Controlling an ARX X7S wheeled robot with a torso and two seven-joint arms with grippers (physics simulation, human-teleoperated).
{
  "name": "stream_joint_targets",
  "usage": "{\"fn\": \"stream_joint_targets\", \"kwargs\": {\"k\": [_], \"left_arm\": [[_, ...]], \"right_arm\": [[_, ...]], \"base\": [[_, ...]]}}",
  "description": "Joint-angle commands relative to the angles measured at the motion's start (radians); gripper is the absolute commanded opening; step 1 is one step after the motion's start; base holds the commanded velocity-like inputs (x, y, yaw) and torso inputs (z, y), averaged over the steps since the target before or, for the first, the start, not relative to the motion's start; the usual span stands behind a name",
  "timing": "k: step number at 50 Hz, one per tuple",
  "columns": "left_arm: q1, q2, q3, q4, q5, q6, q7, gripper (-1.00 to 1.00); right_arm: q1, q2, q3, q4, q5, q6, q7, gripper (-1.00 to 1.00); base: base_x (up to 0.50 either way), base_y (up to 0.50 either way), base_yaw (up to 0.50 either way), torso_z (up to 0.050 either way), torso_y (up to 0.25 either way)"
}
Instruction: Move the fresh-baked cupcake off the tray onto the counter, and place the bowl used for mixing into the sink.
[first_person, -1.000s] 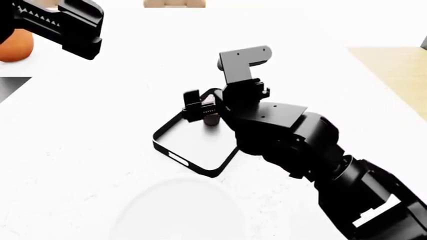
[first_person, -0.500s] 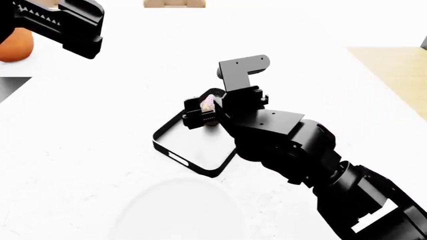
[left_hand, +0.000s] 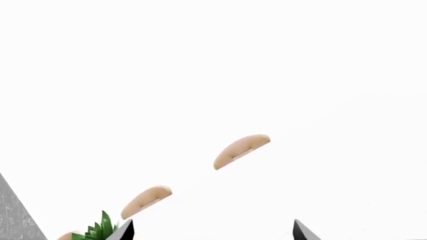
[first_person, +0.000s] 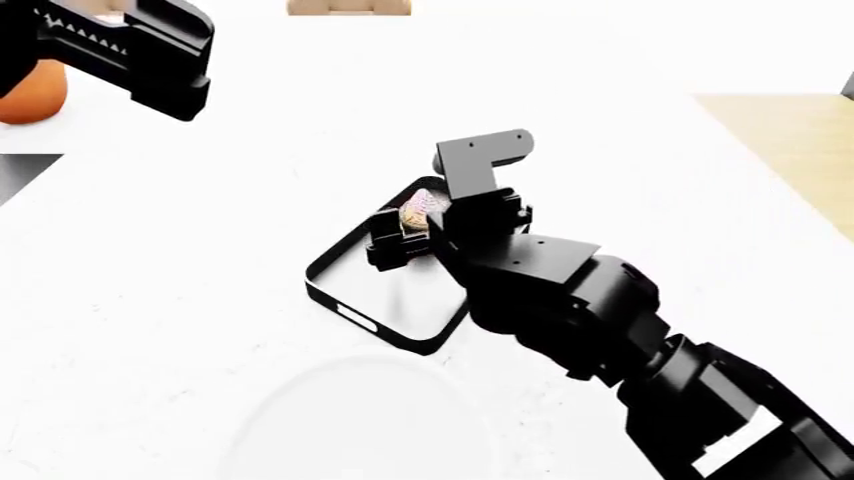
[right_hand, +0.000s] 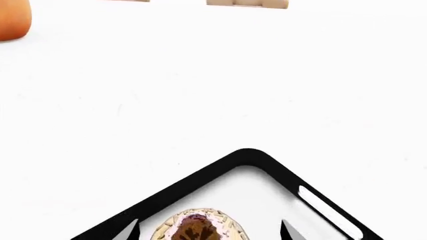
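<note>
Far left of the black-rimmed white rectangular tray (first_person: 387, 300), the black left gripper (first_person: 127, 45) hangs high and empty, how far open cannot be told, likely kept clear of the work. Over the tray, the black right gripper (first_person: 416, 232) is open around the tiny dark-wrappered, pink-frosted cupcake (first_person: 422, 212), still resting on the tray, for carrying to the glossy white marbled counter (first_person: 200, 250). The large plain white bowl (first_person: 358, 420) waits on the counter just in front of the tray.

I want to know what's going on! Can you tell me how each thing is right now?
cupcake: resting on the tray between the open right fingers
right hand: open around the cupcake
left hand: raised off to the side, holding nothing seen; open or shut unclear
tray: flat on the counter, the cupcake resting in it
bowl: upright on the counter, untouched
counter: bears tray and bowl
</note>
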Motion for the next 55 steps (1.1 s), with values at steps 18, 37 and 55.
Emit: {"fn": "stream_joint_targets", "kwargs": {"k": [18,37,55], "left_arm": [[-0.007,-0.009,0.011,0.003,-0.011,0.009,-0.004,1.0],[-0.007,-0.011,0.017,0.002,0.0,0.015,0.006,1.0],[-0.017,-0.017,0.022,0.005,-0.015,0.021,-0.005,1.0]], "right_arm": [[0.004,-0.063,-0.032,0.113,-0.035,-0.032,-0.062,1.0],[-0.003,-0.04,-0.037,0.083,-0.022,-0.01,-0.047,-1.0],[0.15,0.126,0.071,-0.258,0.123,0.145,0.183,-1.0]], "base": [[0.0,0.0,0.0,0.0,0.0],[0.0,0.0,0.0,0.0,0.0],[0.0,0.0,0.0,0.0,0.0]]}}
